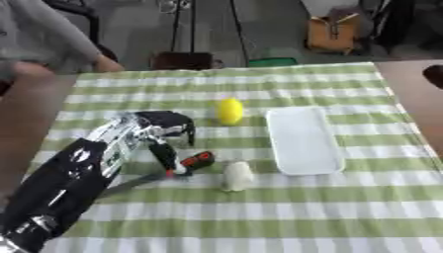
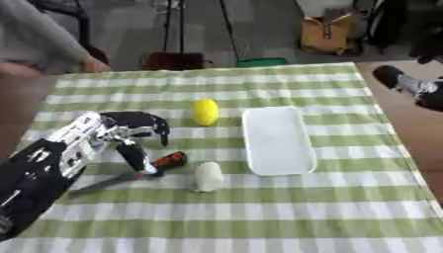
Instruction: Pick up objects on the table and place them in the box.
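Observation:
My left hand (image 1: 162,129) reaches in from the lower left over the checked table (image 1: 259,212). Its fingers hang down, bent and spread, holding nothing. One dark digit points down and its tip is where the red and black handle of a long knife meets the blade. A white rounded object (image 1: 237,175) lies just to the right of that. Further back sits a yellow round object (image 1: 229,110). The shallow white box (image 1: 302,141) lies right of centre. A dark and silver shape at the right edge, beyond the cloth, looks like my right hand (image 2: 408,85).
The green and white checked cloth covers the table, with brown surface showing past its right edge. A person's arm (image 1: 34,94) rests along the far left side. Bags and stands are on the floor behind the table.

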